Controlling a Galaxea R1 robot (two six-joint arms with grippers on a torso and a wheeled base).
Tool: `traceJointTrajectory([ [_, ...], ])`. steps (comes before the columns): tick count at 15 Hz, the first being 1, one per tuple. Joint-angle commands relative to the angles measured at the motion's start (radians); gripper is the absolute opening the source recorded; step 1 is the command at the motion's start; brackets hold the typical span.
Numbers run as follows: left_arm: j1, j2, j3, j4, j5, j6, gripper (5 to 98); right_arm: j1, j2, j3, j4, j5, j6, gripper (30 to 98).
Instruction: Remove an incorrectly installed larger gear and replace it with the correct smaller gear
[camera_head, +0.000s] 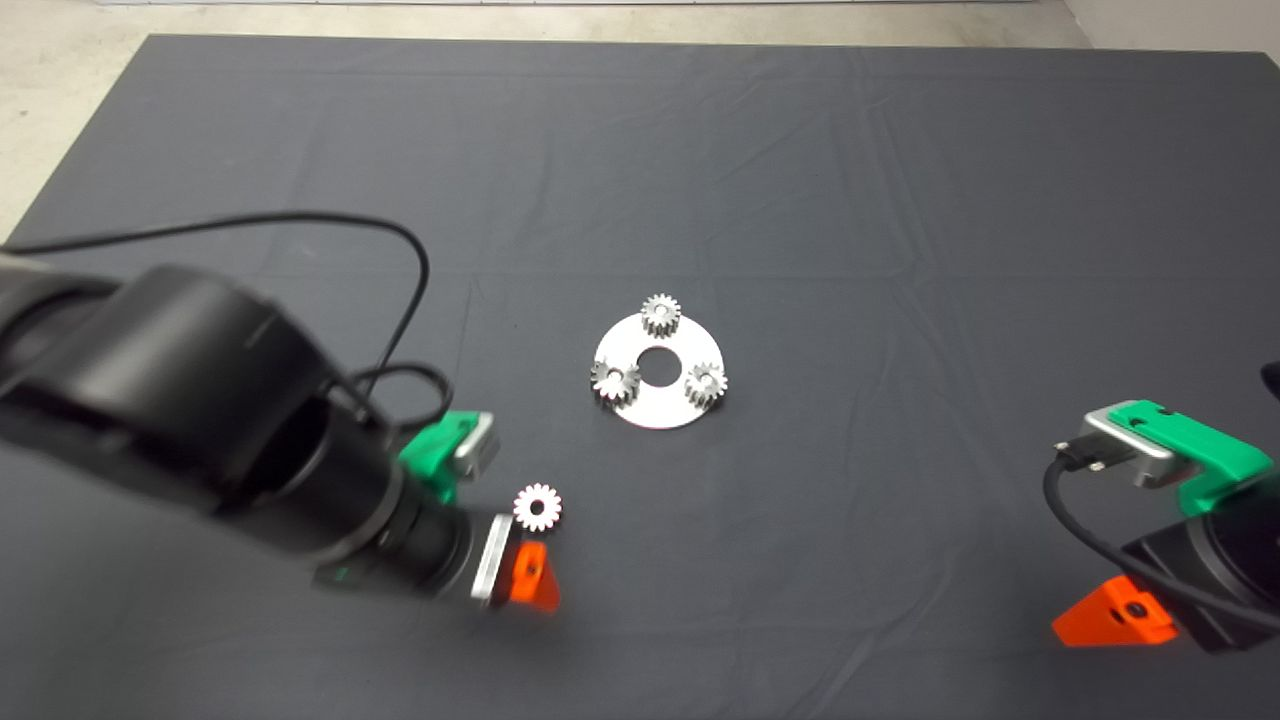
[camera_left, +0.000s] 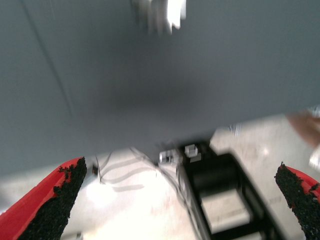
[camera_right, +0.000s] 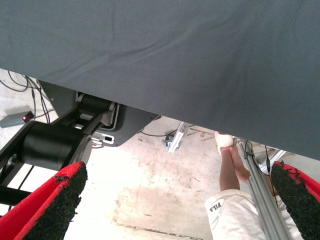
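The dark grey cloth mat (camera_head: 800, 200) covers the table. The black left arm reaches in low, and its green, red-fingered left gripper (camera_head: 528, 580) hovers just beside the small pale whitish spur gear (camera_head: 537, 507), fingers spread wide with nothing between them. The right gripper (camera_head: 1115, 615) waits at the lower right edge, jaws likewise wide and empty. Mid-mat lies a round silver metal plate (camera_head: 660, 410) with a centre hole, carrying three small silver gears (camera_head: 660, 315). The whitish gear lies flat, its bore axis pointing straight up, well apart from the plate.
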Motion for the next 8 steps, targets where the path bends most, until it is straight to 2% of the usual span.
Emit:
traceJointTrajectory([
  [1,-0.009,0.115,-0.230,0.032,-0.037,0.128,97.6,0.017,0.003,0.003,0.031,-0.058,-0.005,97.0],
  [3,-0.010,0.202,-0.329,0.033,-0.059,0.147,97.6,0.017,0.005,0.002,0.030,-0.058,-0.005,96.9],
  [4,-0.010,0.236,-0.372,0.033,-0.059,0.153,97.6,0.017,0.005,0.003,0.028,-0.058,-0.005,96.9],
  [7,-0.014,0.279,-0.443,0.033,-0.059,0.179,97.6,0.017,0.004,0.002,0.030,-0.058,-0.004,96.9],
  [8,-0.014,0.300,-0.493,0.033,-0.060,0.209,97.6,0.018,0.005,0.002,0.031,-0.058,-0.004,96.9],
])
